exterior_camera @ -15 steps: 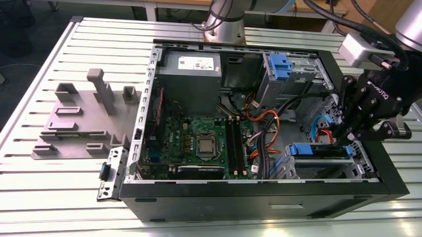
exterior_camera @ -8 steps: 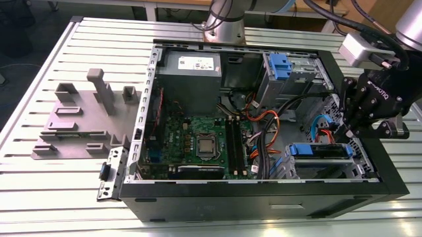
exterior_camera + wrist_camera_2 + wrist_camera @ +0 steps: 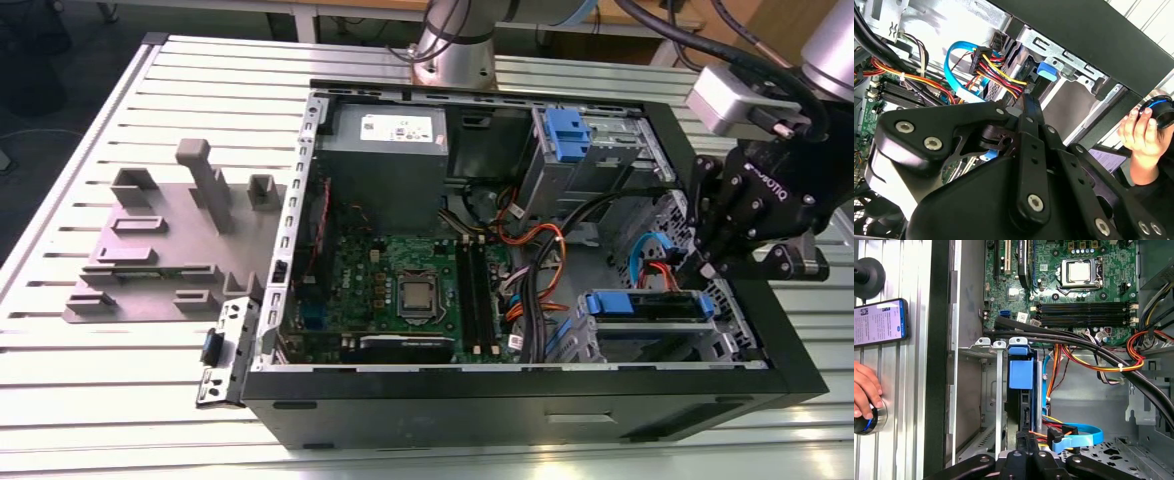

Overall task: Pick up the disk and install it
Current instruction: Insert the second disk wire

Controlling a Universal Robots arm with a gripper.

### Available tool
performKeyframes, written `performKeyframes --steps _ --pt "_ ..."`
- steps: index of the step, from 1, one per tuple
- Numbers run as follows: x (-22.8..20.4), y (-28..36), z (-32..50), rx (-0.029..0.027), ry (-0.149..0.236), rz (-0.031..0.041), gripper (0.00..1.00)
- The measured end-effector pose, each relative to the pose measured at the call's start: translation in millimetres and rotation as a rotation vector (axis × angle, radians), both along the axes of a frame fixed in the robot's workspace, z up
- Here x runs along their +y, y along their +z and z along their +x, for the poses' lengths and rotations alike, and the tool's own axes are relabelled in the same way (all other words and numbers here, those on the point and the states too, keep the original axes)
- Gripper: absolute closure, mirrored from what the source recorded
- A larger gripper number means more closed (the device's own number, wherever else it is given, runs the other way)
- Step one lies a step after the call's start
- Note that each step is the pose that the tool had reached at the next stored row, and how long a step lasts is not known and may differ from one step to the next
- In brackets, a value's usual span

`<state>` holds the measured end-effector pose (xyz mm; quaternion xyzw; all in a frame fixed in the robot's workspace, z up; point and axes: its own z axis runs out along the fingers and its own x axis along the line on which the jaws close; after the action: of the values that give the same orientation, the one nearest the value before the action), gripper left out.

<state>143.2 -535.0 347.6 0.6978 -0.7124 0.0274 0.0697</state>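
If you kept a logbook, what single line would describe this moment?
pincer: close by disk | disk: in drive bay of open computer case | hand: on round knob outside case

Lettering can be made out on the gripper.

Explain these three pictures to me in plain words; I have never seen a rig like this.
This is a robot arm with a gripper, working in an open computer case on a slatted metal table. The exterior view looks on from off the arm; both wrist views ride on the arm. The gripper is at the disk, which sits with its blue rails in the case's drive bay. A grey stand lies beside the case. In the first wrist view, a person's hand rests near a phone.
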Motion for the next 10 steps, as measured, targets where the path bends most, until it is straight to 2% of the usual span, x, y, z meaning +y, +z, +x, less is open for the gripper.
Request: performKeyframes --steps 10 --pt "0.0 0.6 -2.8 -0.0005 0.0 -0.0003 0.89"
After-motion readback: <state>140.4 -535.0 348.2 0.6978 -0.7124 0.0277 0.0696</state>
